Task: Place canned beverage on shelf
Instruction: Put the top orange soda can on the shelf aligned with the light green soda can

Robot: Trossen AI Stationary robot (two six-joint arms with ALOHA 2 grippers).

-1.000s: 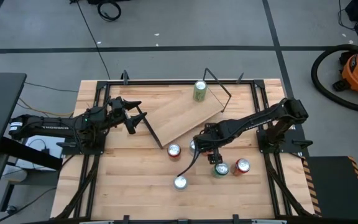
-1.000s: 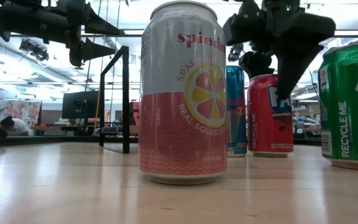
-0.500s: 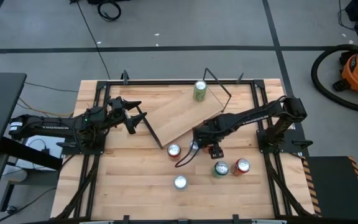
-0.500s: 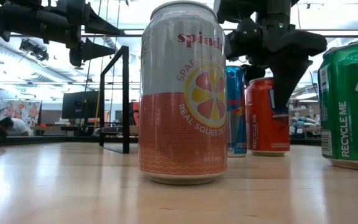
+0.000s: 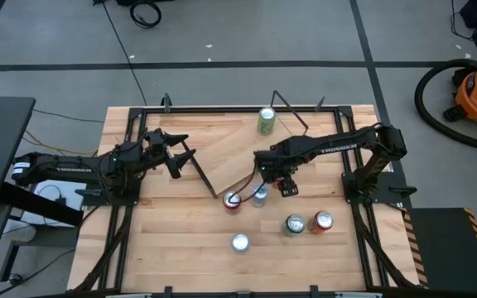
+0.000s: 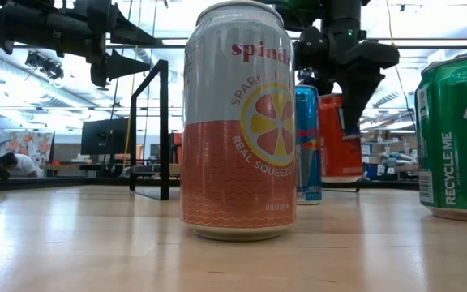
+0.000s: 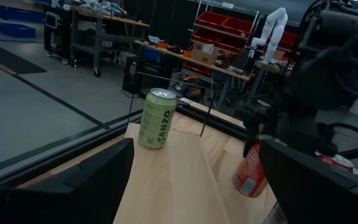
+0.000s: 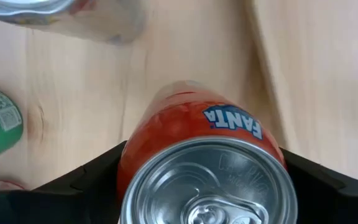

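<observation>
Now the right gripper (image 5: 265, 170) reaches out long over the shelf (image 5: 238, 153), wrist bent downward, and its fingers (image 8: 92, 180) are clamped on both sides of an orange Fanta can (image 8: 204, 168), which hangs upright above the worktop (image 5: 180, 248). Beyond the fingertips a green can (image 5: 266, 121) stands on the shelf. The left gripper (image 5: 175, 153) waits at the shelf's other end, fingers spread apart.

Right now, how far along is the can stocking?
Done: one green can stands on the shelf.
In hand: the right end effector grips an orange soda can, lifted off the table beside the shelf's edge.
Left: set that can down, then likely the five other cans standing on the table. The left end effector waits open at the shelf's left end.
</observation>
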